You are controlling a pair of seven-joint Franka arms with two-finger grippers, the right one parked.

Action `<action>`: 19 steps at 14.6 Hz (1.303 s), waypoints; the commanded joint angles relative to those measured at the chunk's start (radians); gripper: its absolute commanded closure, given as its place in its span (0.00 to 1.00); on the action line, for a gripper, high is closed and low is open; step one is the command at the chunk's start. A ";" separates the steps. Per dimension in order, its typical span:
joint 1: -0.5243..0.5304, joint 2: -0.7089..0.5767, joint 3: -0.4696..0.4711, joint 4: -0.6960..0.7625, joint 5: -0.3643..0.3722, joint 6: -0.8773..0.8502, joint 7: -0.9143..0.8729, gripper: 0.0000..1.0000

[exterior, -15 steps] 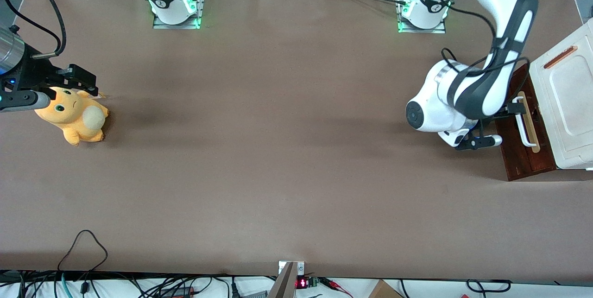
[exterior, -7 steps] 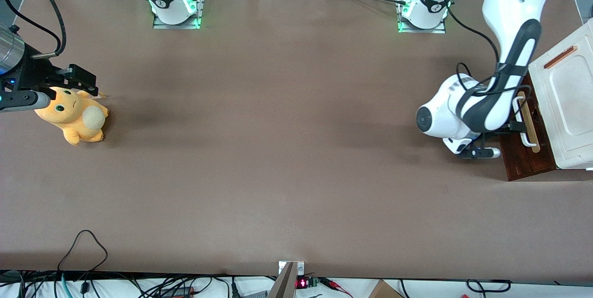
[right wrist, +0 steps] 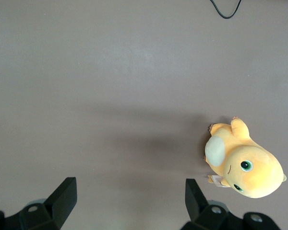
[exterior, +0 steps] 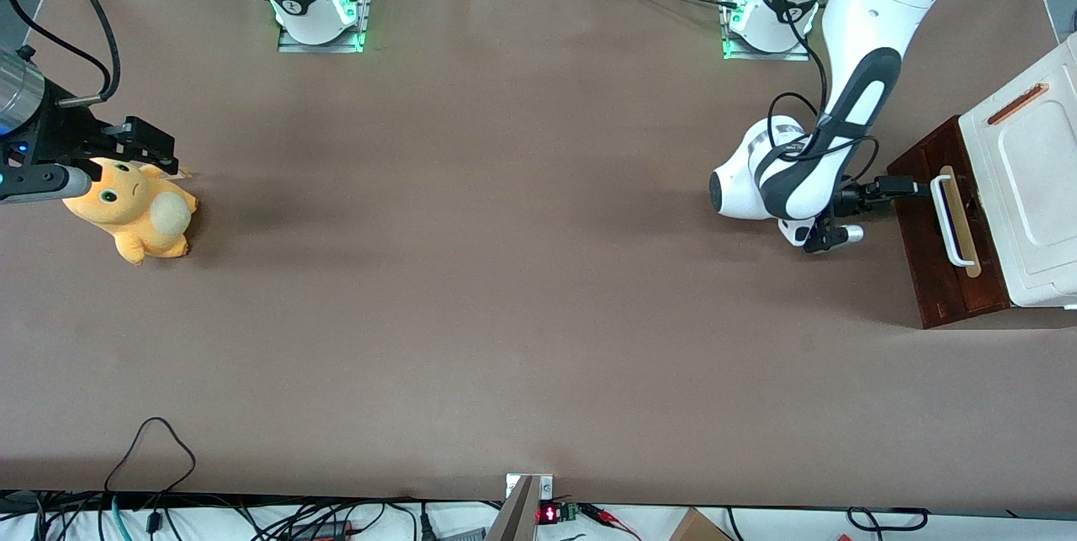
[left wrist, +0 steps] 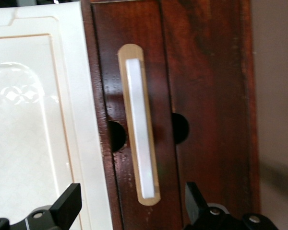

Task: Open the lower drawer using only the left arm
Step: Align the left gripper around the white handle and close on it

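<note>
1. Your gripper (exterior: 904,185) hangs in front of the drawer (exterior: 942,238), its fingers (left wrist: 67,203) spread wide and holding nothing.
2. The fingertips sit just short of the white handle (exterior: 951,217), apart from it; you see the handle (left wrist: 139,143) between the fingers in the wrist view.
3. The left arm (exterior: 850,95) reaches toward the cabinet (exterior: 1022,188) at the working arm's end of the table (exterior: 505,272).
4. A plush toy (exterior: 135,213) lies at the parked arm's end.
</note>
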 commanded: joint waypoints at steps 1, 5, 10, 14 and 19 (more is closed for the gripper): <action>0.020 0.014 -0.001 0.010 0.036 -0.015 -0.017 0.06; 0.040 0.027 -0.001 0.018 0.030 0.008 0.011 0.18; 0.043 0.073 0.013 0.015 0.055 0.004 0.014 0.17; 0.046 0.070 0.041 0.019 0.117 0.001 0.025 0.19; 0.069 0.068 0.061 0.022 0.199 0.002 0.040 0.29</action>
